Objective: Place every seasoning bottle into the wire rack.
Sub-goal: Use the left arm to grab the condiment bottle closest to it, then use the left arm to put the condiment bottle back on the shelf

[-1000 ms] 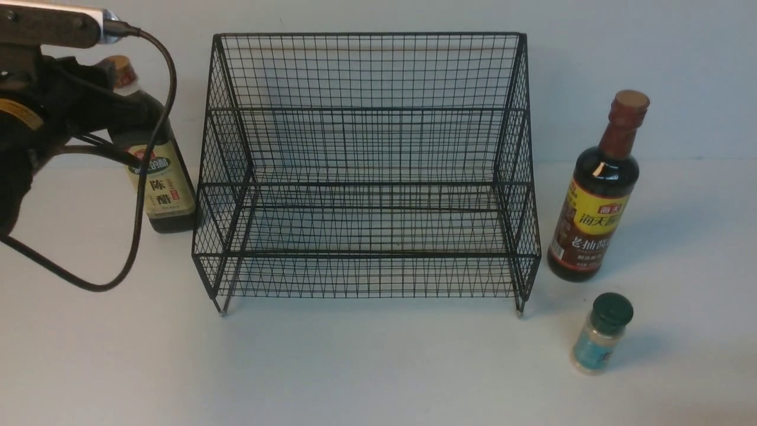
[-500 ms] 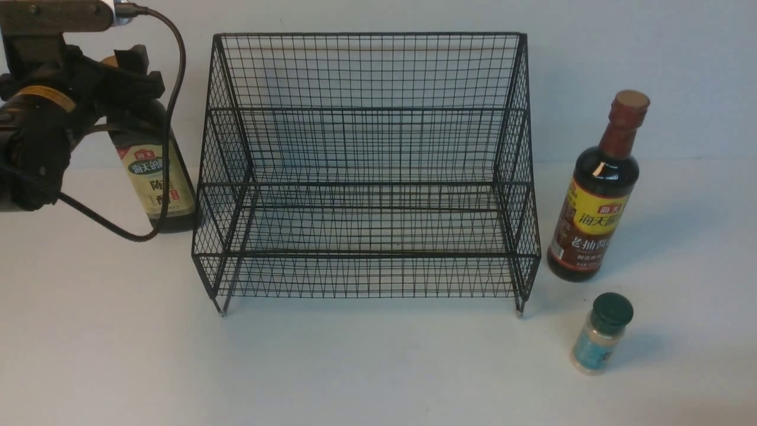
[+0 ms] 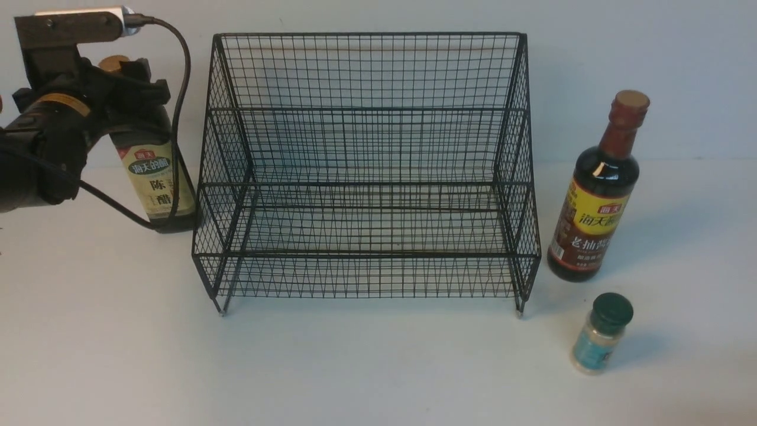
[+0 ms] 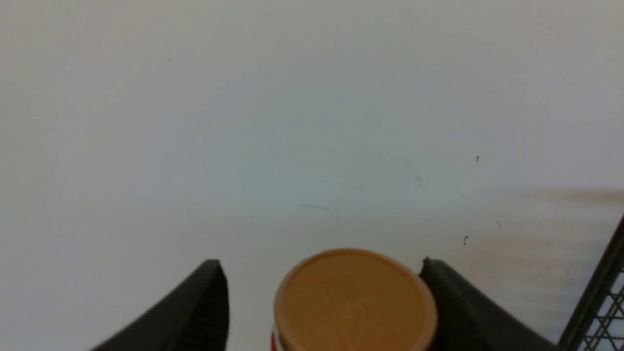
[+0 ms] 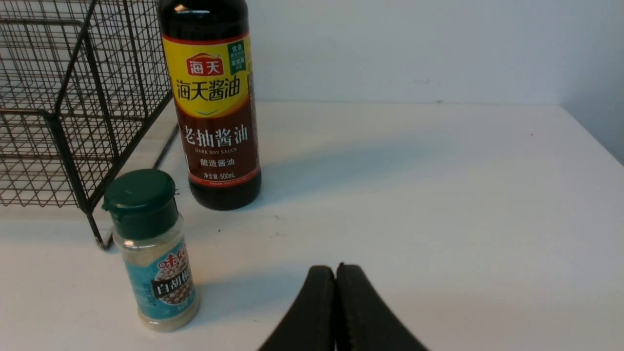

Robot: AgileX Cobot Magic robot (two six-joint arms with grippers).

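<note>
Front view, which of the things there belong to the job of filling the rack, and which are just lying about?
Job in hand: wire rack; vinegar bottle, its cap flanked by the open left pincer; soy bottle; green-capped shaker.

Just there: white table; black cable on the left arm.

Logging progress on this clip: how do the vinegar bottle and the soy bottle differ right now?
The vinegar bottle stands left of the rack with the open left tool around its neck; the soy bottle stands right of it, untouched. The vinegar label is beige, the soy label yellow and brown. Both are tall, dark, upright and outside the rack.
</note>
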